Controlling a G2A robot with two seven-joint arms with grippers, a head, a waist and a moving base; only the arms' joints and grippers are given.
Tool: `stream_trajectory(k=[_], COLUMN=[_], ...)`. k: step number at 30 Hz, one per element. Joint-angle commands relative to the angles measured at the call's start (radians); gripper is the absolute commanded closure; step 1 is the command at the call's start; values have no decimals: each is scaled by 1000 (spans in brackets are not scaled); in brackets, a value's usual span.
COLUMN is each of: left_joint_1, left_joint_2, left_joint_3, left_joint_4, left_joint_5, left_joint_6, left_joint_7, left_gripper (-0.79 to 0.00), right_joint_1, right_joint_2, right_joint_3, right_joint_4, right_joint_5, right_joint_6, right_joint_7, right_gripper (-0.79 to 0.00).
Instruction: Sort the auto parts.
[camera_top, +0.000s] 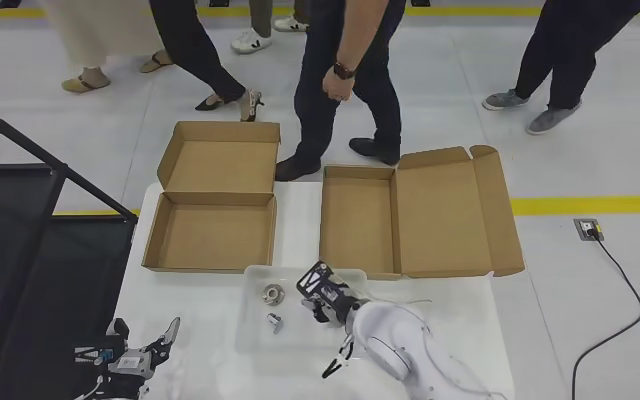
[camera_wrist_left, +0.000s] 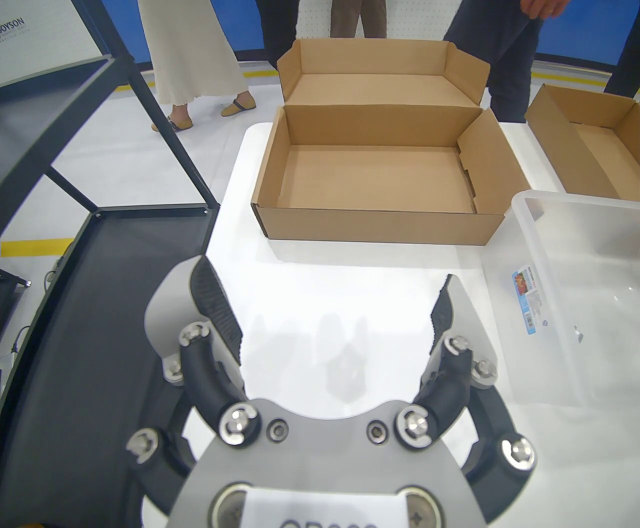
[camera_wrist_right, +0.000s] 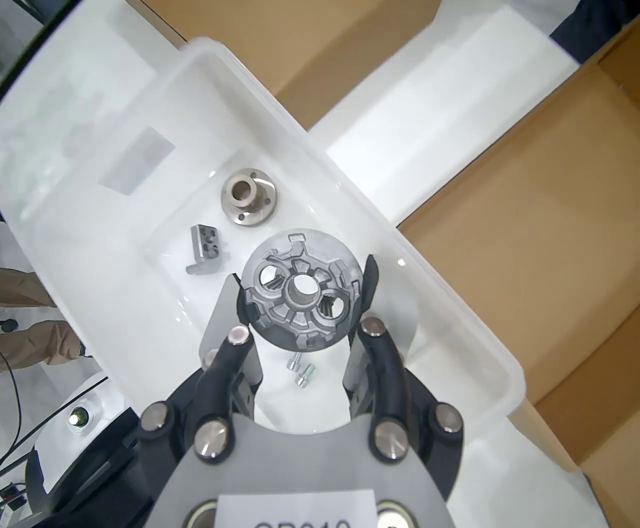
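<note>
Hovering over the near left part of the white table (camera_top: 200, 330), the left tool (camera_wrist_left: 325, 280) points toward the boxes, its jaws wide and nothing between them. The ribbed black pads (camera_wrist_left: 212, 295) face each other across bare tabletop.

Right tool (camera_wrist_right: 305, 290) is raised above the far right part of the clear bin (camera_top: 255, 340). Its jaws are narrowed onto the rim of the disc part (camera_wrist_right: 300, 312), one pad on each side. The disc is clear of the bin floor.

Materials and shapes, left to right:
- Left box (camera_top: 210, 235): brown corrugated cardboard, shallow, lid folded back.
- Bin: translucent plastic, rounded corners, label on one wall.
- Bracket (camera_wrist_right: 205, 248): small grey metal, L-shaped, lying on the bin floor.
- Flanged bushing (camera_wrist_right: 248, 198): dull metal, round, centre bore, just beside the bracket.
- Disc part: grey cast metal, round, ribbed face, central hole plus cut-outs.
- Bolts (camera_wrist_right: 300, 370): small, bright, lying side by side on the bin floor near the held disc.
- Right box (camera_top: 360, 225): same cardboard, lid open to the right.

Count: tools 2; boxes 2; bin 1; bracket 1; bushing 1; disc 1; bolts 2.
</note>
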Motion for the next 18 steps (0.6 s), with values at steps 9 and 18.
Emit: stream_trajectory(k=[9,18], left_joint_1=[0,0], left_joint_2=[0,0], left_joint_3=[0,0], left_joint_4=[0,0], left_joint_5=[0,0], left_joint_6=[0,0], left_joint_7=[0,0], left_gripper=[-785,-785], right_joint_1=[-53,98], right_joint_2=[39,36], right_joint_3=[169,232], right_joint_4=[-221,-43], right_joint_5=[-70,-41], right_joint_6=[-99,-134], right_joint_7=[30,-13], right_gripper=[0,0])
